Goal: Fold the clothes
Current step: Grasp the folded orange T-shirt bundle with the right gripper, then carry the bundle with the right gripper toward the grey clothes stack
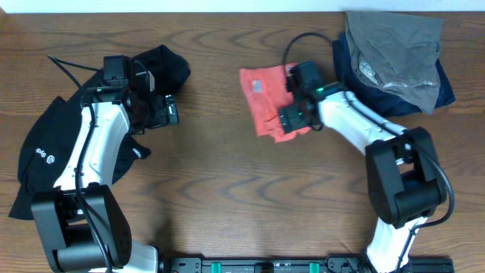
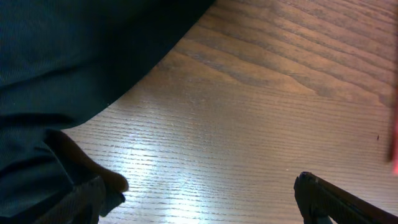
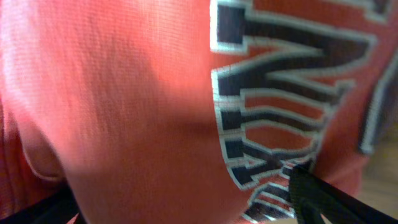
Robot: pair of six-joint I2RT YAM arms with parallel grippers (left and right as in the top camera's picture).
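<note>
Now, your orange-red cotton T-shirt with white-and-navy lettering [image 1: 261, 98] lies crumpled on the wooden table [image 1: 227, 197]. Your right gripper [image 1: 292, 120] is over the shirt's right edge. Its fingers [image 3: 323, 196] are spread wide, and lettered cloth fills the gap between them. Well left of the shirt, your left gripper [image 1: 168, 112] stands equally wide, one finger [image 2: 81, 202] above the large black top [image 1: 42, 144]. Right of the shirt, a grey garment [image 1: 394, 45] lies over navy cloth [image 1: 447, 91].

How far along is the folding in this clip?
Looks done: the orange-red T-shirt is bunched into a small, rough rectangle. In hand: the right gripper sits open over it, gripping nothing visible. Still to do: the black top sprawls unfolded beside the open left gripper; a grey-and-navy pile waits at the far corner.
</note>
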